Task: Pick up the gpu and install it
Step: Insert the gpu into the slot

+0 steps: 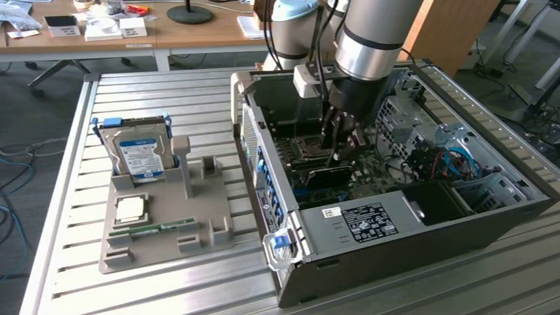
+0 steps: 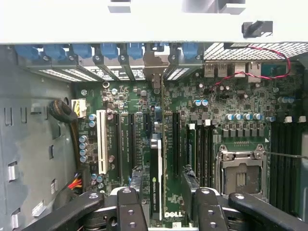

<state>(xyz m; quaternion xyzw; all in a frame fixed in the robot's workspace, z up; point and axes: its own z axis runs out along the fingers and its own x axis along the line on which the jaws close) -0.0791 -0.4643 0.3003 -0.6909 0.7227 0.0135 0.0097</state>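
Note:
The gpu [image 2: 156, 185] is a thin dark card standing on edge in a motherboard slot inside the open computer case [image 1: 490, 216], its pale bracket against the rear slot openings. In the exterior view the gpu [image 1: 330, 175] shows as a black block right under my gripper [image 1: 339, 152], which reaches down into the case. My gripper [image 2: 162, 177] straddles the card from above. Its black fingers [image 2: 131, 207] stand on either side, open, with green board showing between the card and one finger.
A grey holder tray [image 1: 197, 216] on the slatted table at the exterior view's left carries a silver hard drive with a blue label [image 1: 136, 154], a processor chip [image 1: 131, 209] and a green memory stick [image 1: 162, 228]. The case walls, the cables [image 1: 442, 164] and the power supply [image 1: 368, 220] are clear of the gripper.

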